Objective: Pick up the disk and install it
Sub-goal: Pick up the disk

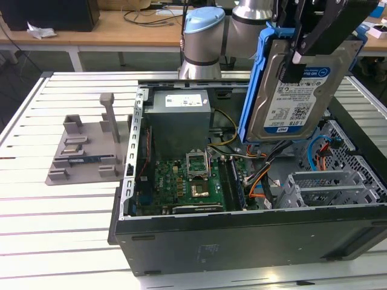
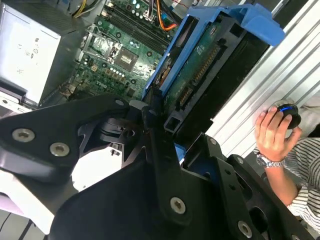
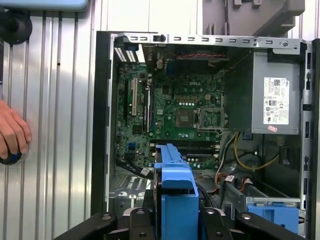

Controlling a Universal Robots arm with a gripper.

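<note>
The disk [image 1: 294, 99], a silver hard drive with a white-and-blue label in a blue carrier bracket, hangs tilted in the air over the exterior view's right part of the open computer case [image 1: 242, 232]. My gripper [image 1: 297, 59] is shut on its upper part, black fingers clamping both flat faces. In the second wrist view the disk [image 2: 210, 65] shows edge-on with its circuit-board side, held by the gripper [image 2: 159, 122]. In the first wrist view the blue bracket [image 3: 175, 195] sticks out between the fingers [image 3: 137, 225], above the case's lower bay.
Inside the case lie the green motherboard [image 1: 187, 181], the grey power supply [image 1: 179, 115], loose cables [image 1: 260, 181] and a metal drive cage [image 1: 335, 184] with a blue latch [image 3: 274, 212]. A grey fixture [image 1: 84, 148] sits on the slatted table. A person's hand [image 2: 272, 132] rests beside the case.
</note>
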